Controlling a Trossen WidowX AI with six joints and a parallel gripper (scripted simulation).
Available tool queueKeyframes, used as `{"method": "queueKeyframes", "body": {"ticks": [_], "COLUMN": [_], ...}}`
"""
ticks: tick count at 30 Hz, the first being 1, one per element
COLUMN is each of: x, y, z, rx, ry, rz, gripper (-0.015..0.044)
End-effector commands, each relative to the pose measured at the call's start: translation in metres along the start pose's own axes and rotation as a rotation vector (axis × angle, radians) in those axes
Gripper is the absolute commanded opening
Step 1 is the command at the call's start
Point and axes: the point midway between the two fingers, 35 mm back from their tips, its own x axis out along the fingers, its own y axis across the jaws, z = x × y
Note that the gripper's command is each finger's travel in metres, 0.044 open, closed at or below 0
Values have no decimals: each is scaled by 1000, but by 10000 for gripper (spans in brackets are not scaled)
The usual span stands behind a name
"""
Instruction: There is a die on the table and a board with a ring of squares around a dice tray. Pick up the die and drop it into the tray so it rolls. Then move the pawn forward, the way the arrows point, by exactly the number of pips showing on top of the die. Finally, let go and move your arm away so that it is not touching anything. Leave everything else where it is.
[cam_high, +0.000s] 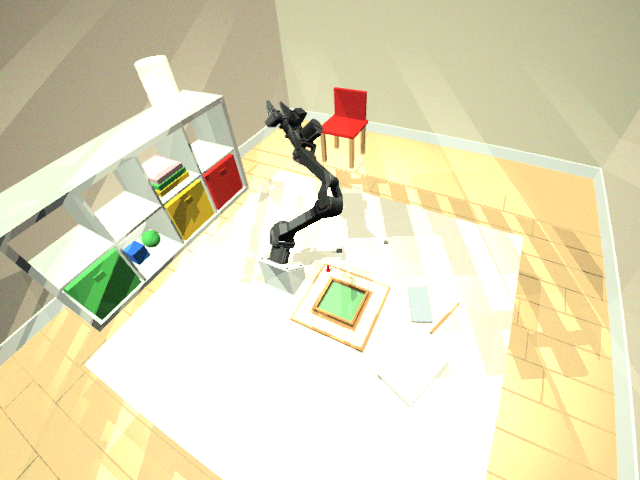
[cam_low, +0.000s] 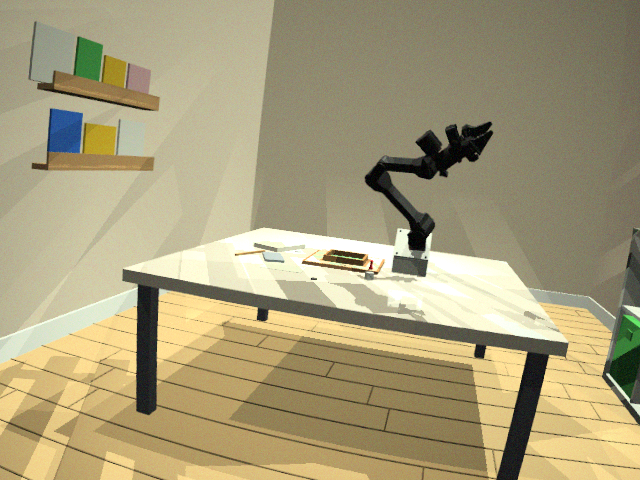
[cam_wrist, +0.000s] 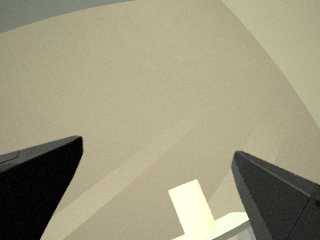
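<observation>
A small grey block (cam_high: 339, 250) (cam_low: 369, 275), which may be the die, lies on the table just outside the board's pawn corner; its pips are too small to read. The board (cam_high: 376, 304) (cam_low: 315, 260) lies flat, with a wooden-rimmed, green-floored tray (cam_high: 333, 318) (cam_low: 345, 259) at its middle. No die shows in the tray. The red pawn (cam_high: 328, 268) (cam_low: 371, 264) stands upright at the board's corner near the arm's base. Its arrows are unreadable. My gripper (cam_high: 275, 104) (cam_low: 491, 127) (cam_wrist: 159, 152) is open and empty, high above the table and pointing away from the board.
A smaller dark object (cam_high: 385, 241) (cam_low: 313, 279) lies farther from the base. Beyond the board lie a blue-grey slab (cam_high: 419, 304) (cam_low: 273, 256), a pencil (cam_high: 444, 318) (cam_low: 249, 252) and a white book (cam_high: 412, 382) (cam_low: 279, 246). A white lamp (cam_high: 157, 82) (cam_wrist: 192, 207) stands on the shelf unit.
</observation>
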Motion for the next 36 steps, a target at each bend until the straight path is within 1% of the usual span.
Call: {"method": "queueKeyframes", "body": {"ticks": [1, 5, 9, 14, 19, 25, 31, 36], "x": [0, -6, -28, -79, -149, -246, -344, -418], "y": [-1, -30, -71, -123, -166, -195, -195, -175], "z": [-2, -46, -93, -137, -162, -170, -160, -144], "rx": [-2, -37, -60, -42, 14, 119, 259, 391], "ry": [9, 179, 372, 586, 758, 893, 938, 907], "rz": [-5, -115, -268, -491, -749, -1085, -1440, -1727], "gripper": [374, 275, 275, 275, 275, 275, 275, 275]}}
